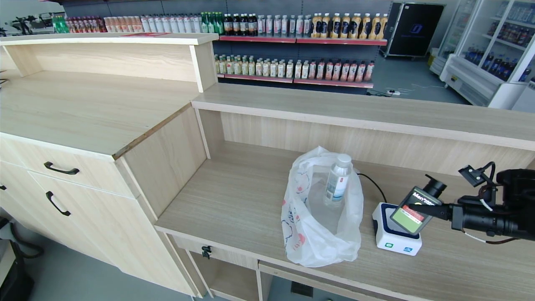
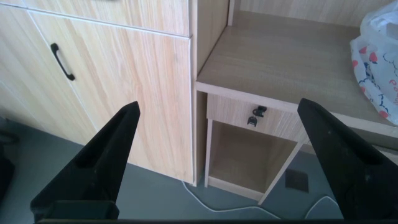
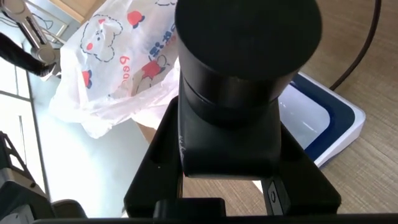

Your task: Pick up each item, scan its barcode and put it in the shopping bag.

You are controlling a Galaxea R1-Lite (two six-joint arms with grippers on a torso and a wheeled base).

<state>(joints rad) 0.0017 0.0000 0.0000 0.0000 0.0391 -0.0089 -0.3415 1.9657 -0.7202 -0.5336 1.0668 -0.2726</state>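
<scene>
- Two items: a clear bottle [image 1: 337, 179] upright inside the shopping bag [image 1: 322, 238], a dark bottle [image 1: 407, 219] clamped in the right gripper [image 1: 422, 207] — tilted just above the scanner [image 1: 397, 242].
- Right wrist view adds its black cap [image 3: 249, 37].
- Left gripper [image 2: 219, 106], spread wide, hangs before the counter [image 2: 280, 56] front.

A pale wooden counter [image 1: 234, 196] fills the centre; drink shelves [image 1: 292, 39] line the top, refrigerators [image 1: 489, 54] stand upper right.

- A shop, seemingly a small convenience store: long shelves [image 1: 301, 40] at the back carry rows of bottled drinks [image 1: 292, 69].
- Glass-fronted chillers [image 1: 485, 54] of drinks stand along the far right.
- A pale wooden checkout worktop [image 1: 234, 196], with cupboard doors [image 1: 83, 217] beside it, bears a white barcode scanner [image 1: 393, 243] and a printed plastic shopping bag [image 1: 317, 240].
</scene>
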